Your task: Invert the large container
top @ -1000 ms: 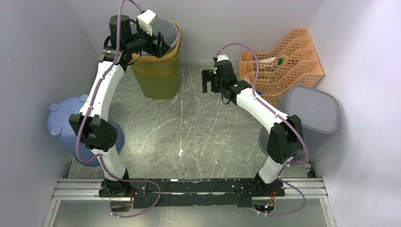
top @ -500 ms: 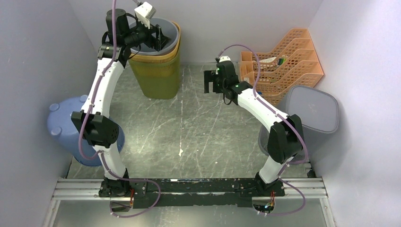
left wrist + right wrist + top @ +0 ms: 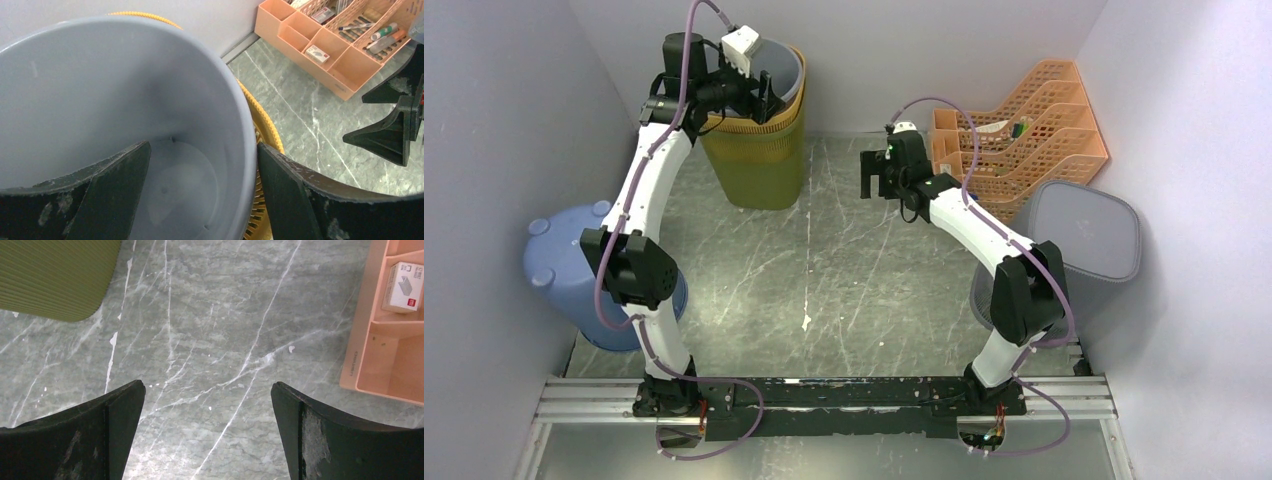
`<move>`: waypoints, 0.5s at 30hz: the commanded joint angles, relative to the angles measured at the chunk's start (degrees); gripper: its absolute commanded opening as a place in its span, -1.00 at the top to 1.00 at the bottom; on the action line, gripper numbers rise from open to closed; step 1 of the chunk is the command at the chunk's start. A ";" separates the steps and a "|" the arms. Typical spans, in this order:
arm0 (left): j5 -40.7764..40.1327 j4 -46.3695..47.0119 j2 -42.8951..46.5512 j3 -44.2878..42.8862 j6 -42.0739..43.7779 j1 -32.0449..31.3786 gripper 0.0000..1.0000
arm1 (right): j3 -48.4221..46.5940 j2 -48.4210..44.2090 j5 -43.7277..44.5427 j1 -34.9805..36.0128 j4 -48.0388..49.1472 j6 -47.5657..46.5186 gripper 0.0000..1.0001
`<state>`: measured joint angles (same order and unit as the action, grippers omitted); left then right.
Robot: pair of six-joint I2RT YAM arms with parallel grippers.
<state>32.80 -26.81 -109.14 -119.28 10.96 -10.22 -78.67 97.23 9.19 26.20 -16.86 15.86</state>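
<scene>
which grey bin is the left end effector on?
The grey bin nested inside the olive ribbed bin, back left. The left end effector straddles its rim, open. The other grey bin sits far right, beside the orange organizer.

Work surface is a grey-green marble-pattern tabletop point(image 3: 844, 270), veined and flecked white. It is boxed in by plain pale lilac walls point(image 3: 504, 120) at left, back and right. A ribbed aluminium rail point(image 3: 574, 398) is mounted along the near edge. An orange perforated plastic desk organiser point(image 3: 1034, 120) is set in the back right corner. Lighting is even and diffuse.
</scene>
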 commanded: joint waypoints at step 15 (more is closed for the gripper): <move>-14.69 -14.65 -7.64 -8.81 12.23 -3.75 -0.62 | 2.42 -1.11 -0.52 -0.93 0.93 0.15 -1.00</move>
<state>23.27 -33.08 -112.57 -126.08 17.89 -13.72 -77.17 97.23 8.43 25.93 -16.60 16.03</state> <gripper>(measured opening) 0.824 0.999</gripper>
